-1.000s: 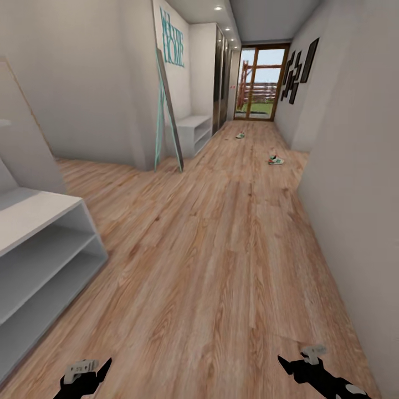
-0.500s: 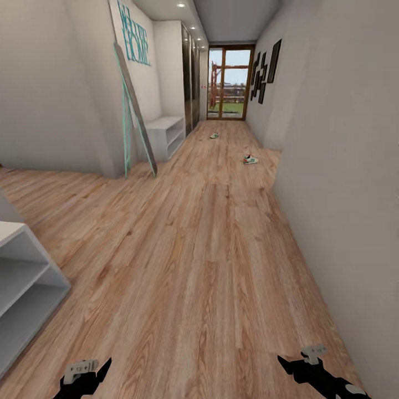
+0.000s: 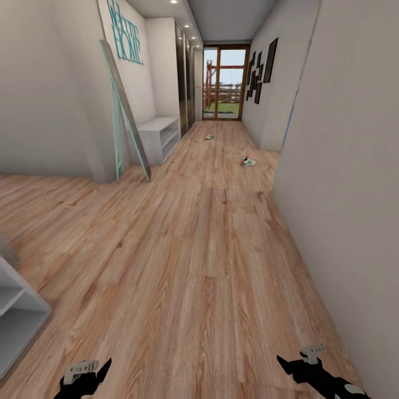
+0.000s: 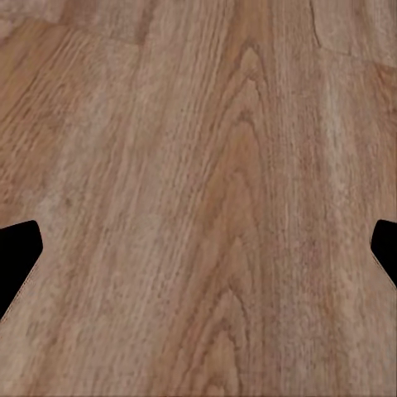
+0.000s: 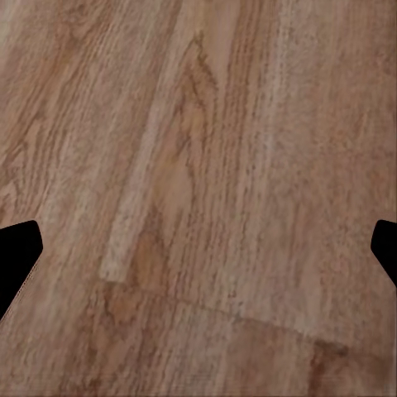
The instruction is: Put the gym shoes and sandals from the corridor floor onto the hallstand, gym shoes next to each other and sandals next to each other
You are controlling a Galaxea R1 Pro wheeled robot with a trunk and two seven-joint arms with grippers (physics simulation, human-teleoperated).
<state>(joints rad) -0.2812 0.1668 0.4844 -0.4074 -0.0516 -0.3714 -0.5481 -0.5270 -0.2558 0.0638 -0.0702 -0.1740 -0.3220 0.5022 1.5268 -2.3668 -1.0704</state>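
Two gym shoes lie far down the corridor floor. One white-and-green gym shoe is near the glass door, and the other gym shoe is closer, by the right wall. The hallstand, a low light-grey open cabinet, stands against the left wall beyond a leaning mirror. The sandals are out of view. My left gripper and right gripper hang low over bare planks, far from the shoes. Both are open and empty, the left gripper and right gripper with fingertips wide apart.
A tall mirror leans on the left wall corner. A corner of another grey open cabinet sits at the near left. The right wall runs close beside my right arm. A glass door ends the corridor.
The whole view has shifted: the near grey cabinet has slid almost out at the left, and the corridor now lies straighter ahead. Both arms hold the same pose.
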